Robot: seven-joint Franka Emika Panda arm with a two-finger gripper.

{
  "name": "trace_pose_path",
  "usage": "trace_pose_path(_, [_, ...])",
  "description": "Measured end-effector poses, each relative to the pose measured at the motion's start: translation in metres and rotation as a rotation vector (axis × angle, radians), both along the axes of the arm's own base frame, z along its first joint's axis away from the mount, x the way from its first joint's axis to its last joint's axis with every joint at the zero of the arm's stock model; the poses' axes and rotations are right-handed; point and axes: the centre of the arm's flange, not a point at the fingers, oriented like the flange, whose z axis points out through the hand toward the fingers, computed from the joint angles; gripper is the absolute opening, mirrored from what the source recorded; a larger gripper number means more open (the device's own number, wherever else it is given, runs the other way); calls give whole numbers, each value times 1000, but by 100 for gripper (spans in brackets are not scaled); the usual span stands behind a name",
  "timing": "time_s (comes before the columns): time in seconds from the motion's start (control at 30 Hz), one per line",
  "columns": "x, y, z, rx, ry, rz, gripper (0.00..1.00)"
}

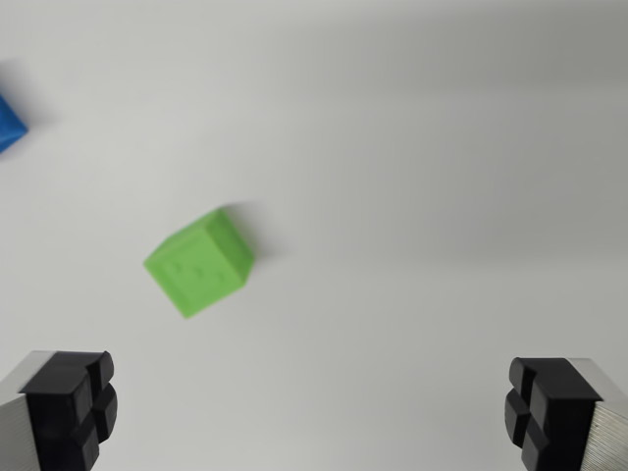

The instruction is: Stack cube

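green cube (200, 262): on white counter (412, 147), left of centre in the wrist view, turned corner-on to the frame; top face with small raised marks, too blurred to read; soft shadow to its upper right; touching nothing else; above and between the fingertips, nearer the one at the wrist view's left, apart from both.

blue cube (9, 122): at the wrist view's left edge, upper part, mostly cut off by the frame; only one corner showing; on the same counter, well apart from green cube; shadow to its right.

gripper (314, 412): released, jaws spread wide, nothing between them; two black fingertips (71, 404) at the lower corners of the frame, one at each side; ribbed black pads on grey metal fingers; bare counter in the gap; no contact with either cube.

counter: plain, white to pale grey, matt, filling the whole frame; slightly darker band across the upper part; whole picture somewhat soft.

stack: not yet made; both cubes flat on counter, separate.
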Motion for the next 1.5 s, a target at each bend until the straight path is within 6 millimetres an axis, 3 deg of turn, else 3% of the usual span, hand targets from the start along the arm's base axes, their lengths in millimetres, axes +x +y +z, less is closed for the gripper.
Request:
trace_pose_path(0.63, [6,28,-24,1,-3,67,100])
trace_pose_path(1.5, [18,89,-76,2,-7,219,100])
